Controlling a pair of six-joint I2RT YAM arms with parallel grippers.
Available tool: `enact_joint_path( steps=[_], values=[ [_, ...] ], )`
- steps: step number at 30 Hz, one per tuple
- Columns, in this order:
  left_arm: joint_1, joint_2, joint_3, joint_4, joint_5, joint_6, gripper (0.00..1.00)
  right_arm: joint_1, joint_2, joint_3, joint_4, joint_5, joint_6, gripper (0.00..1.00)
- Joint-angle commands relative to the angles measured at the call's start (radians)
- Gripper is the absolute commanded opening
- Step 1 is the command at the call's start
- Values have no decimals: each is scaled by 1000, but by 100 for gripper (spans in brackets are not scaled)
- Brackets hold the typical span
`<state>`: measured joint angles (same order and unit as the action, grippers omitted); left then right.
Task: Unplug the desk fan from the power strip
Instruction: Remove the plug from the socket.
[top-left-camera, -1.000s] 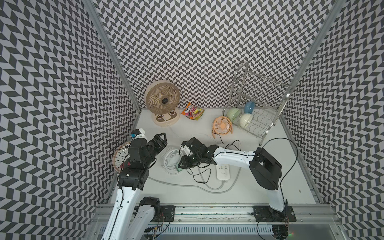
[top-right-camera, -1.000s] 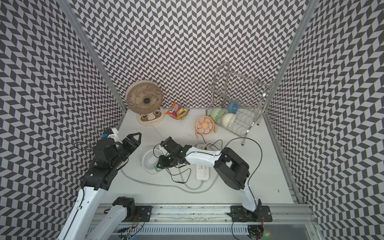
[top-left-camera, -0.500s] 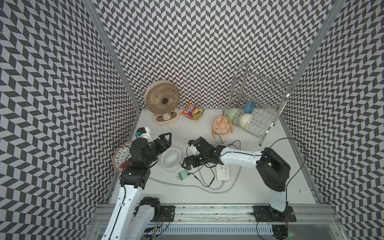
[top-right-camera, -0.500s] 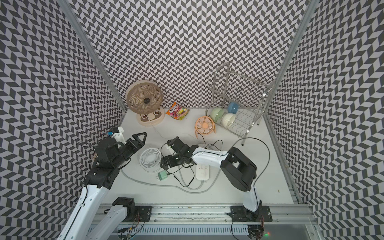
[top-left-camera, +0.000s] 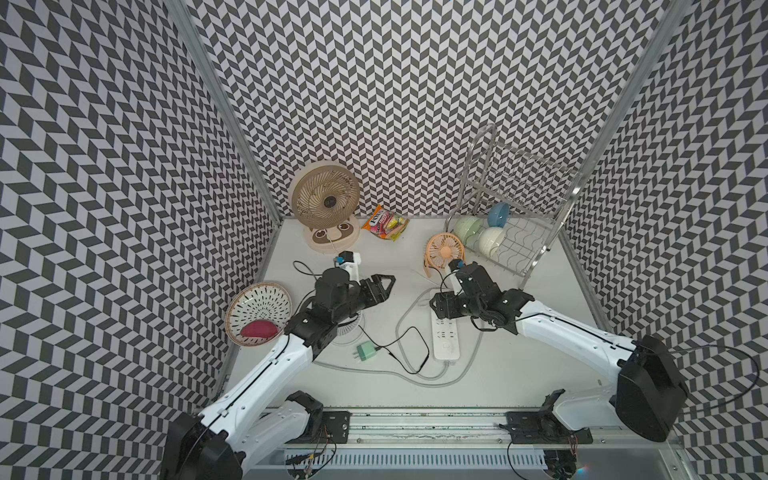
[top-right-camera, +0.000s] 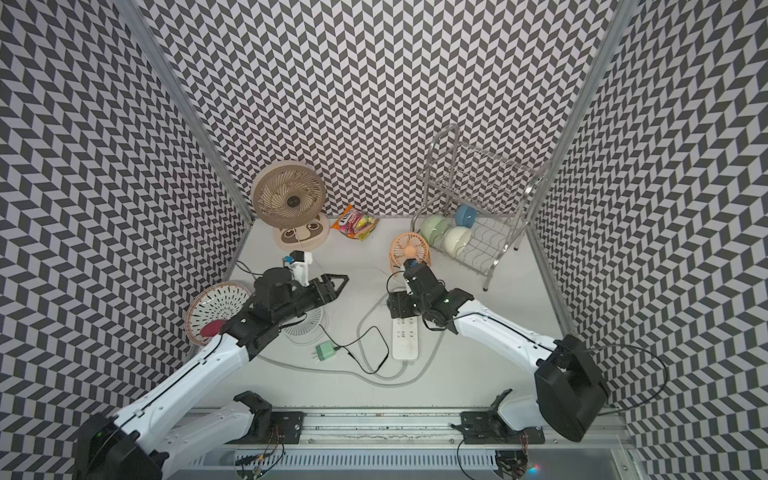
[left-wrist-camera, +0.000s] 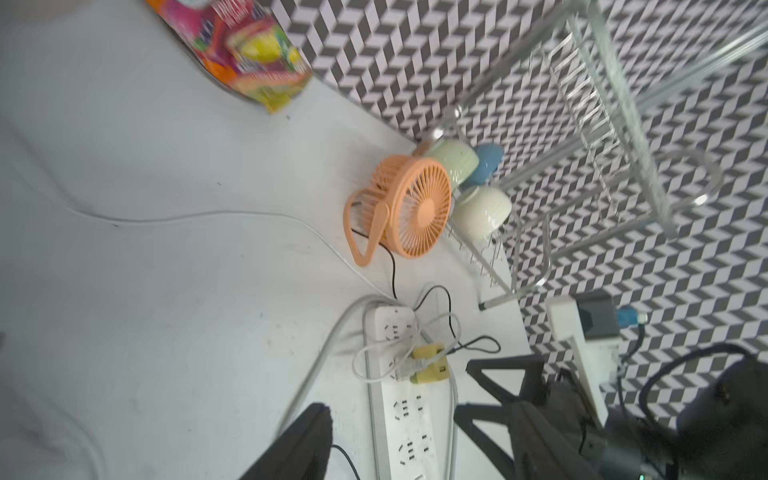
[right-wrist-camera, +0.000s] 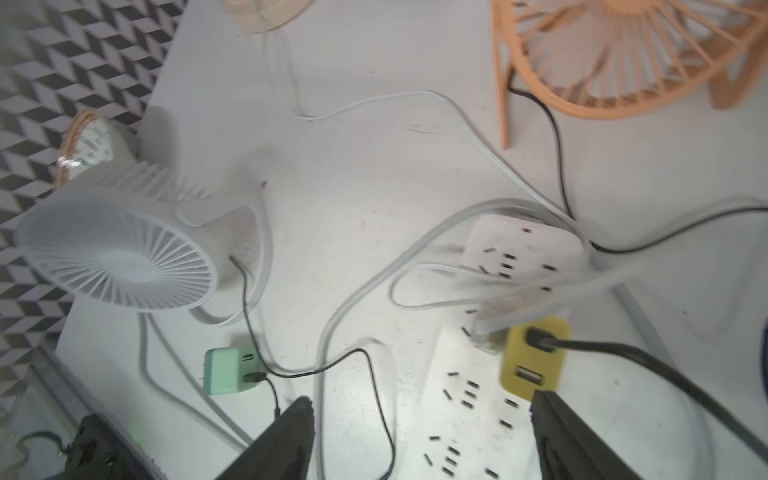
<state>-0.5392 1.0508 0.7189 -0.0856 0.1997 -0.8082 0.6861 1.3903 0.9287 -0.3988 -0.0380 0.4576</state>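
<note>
2 empty, spread hands: left hand (top-left-camera: 390, 286), right hand (right-wrist-camera: 419, 399) over power strip (top-left-camera: 446, 345).

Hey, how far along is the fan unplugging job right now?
Done: the white fan's green plug lies on the table, apart from the power strip. In hand: nothing; the left tool and right tool are open and empty. Left: seemingly nothing for that fan; a yellow adapter sits in the strip.

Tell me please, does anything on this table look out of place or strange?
Yes. The green plug adapter lies loose on the table beside the white fan, its prongs bare, outside the power strip. Its black cable loops across the strip's thick grey cable, an untidy tangle.
</note>
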Motion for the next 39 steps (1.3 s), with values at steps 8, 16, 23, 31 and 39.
enact_joint_path(
  steps=[8, 16, 23, 31, 39],
  values=[
    [-258, 265, 45, 143, -147, -153, 61, -26, 20, -39, 95, 55, 18, 65],
    [-294, 348, 15, 162, -159, -203, 55, -27, 67, -30, 100, 103, 37, 55],
    [-300, 430, 21, 229, -122, -221, 55, -27, 113, 5, 94, 138, 33, 50],
    [-300, 510, 65, 231, -121, -198, 52, -27, 173, 45, 63, 189, 47, 39],
    [-292, 586, 111, 252, -102, -191, 52, -26, 197, 66, 22, 239, 56, 38]
  ],
)
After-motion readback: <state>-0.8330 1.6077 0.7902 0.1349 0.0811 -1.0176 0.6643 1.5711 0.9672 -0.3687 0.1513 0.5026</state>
